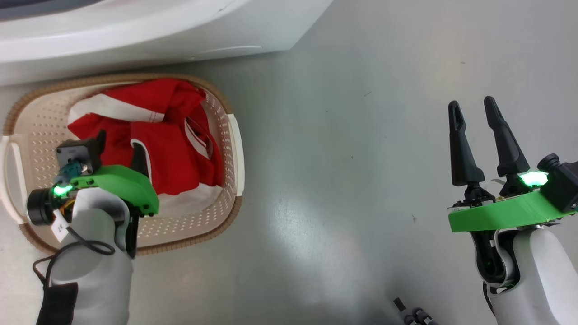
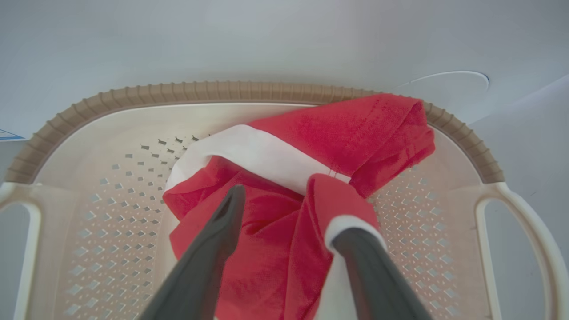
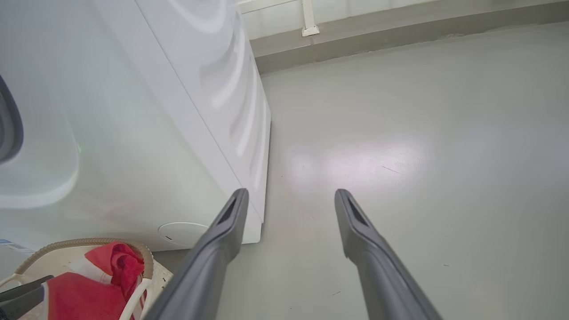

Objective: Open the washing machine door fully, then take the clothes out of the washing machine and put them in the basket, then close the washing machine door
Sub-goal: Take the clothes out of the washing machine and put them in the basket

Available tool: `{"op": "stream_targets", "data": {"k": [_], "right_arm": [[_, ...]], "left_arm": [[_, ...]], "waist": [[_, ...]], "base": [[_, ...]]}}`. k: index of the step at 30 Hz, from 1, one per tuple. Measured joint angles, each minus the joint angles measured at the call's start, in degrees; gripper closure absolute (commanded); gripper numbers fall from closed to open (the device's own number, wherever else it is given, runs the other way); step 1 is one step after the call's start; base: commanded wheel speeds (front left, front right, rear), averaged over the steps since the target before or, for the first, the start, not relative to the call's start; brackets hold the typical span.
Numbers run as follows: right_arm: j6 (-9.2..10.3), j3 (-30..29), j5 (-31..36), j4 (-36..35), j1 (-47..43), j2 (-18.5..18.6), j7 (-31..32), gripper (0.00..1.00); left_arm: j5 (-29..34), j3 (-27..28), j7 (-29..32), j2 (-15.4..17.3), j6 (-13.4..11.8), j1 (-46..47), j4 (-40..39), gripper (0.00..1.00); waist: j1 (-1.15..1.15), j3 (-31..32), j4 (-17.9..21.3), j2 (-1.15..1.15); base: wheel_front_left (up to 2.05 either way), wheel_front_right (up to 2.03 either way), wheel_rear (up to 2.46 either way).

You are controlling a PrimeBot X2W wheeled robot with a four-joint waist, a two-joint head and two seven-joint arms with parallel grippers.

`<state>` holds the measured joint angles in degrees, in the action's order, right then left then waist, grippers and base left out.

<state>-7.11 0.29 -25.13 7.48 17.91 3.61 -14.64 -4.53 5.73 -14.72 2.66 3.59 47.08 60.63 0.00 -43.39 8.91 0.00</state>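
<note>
The washing machine [image 1: 135, 31] is being shown as a broad white front along the far edge of the grey floor [image 1: 361, 158]. Its door and drum are not being taken in clearly, so it cannot be told whether the door is standing open or whether anything is being left inside. The basket [image 1: 40, 126] is being carried by the floor just beside the foot of the machine. The clothes [image 1: 171, 149] are being held inside it as a red heap with white bands, piled toward the rim nearest the machine and the basket's right side, with one fold being draped over that far rim. The left gripper [image 1: 119, 146] is being held low over the heap inside the basket. In the left wrist view its jaws are being kept wide apart with nothing pinched between them, though a red and white fold is being draped loosely over one finger. The right gripper [image 1: 472, 104] is being held well apart from the basket, over bare floor, with its jaws wide apart and empty. By these views, at least one load is being counted as delivered; the cloth has to be cleared from the finger, the drum checked, and the door closed.
</note>
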Motion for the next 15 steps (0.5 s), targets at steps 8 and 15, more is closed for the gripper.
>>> {"op": "stream_targets", "data": {"k": [8,15], "right_arm": [[0.00,0.6,0.0,1.6,-0.1,0.0,0.0,0.00],[0.00,1.0,0.0,2.9,-1.3,0.3,0.0,0.00]], "left_arm": [[-0.6,1.5,0.0,-0.1,0.5,-3.7,-2.4,0.00],[-0.7,2.1,0.0,-0.1,1.1,-9.0,-5.7,0.00]], "waist": [[0.00,3.8,0.1,0.00],[0.00,9.0,0.4,0.00]], "base": [[0.00,0.00,0.00],[0.00,0.00,0.00]]}}
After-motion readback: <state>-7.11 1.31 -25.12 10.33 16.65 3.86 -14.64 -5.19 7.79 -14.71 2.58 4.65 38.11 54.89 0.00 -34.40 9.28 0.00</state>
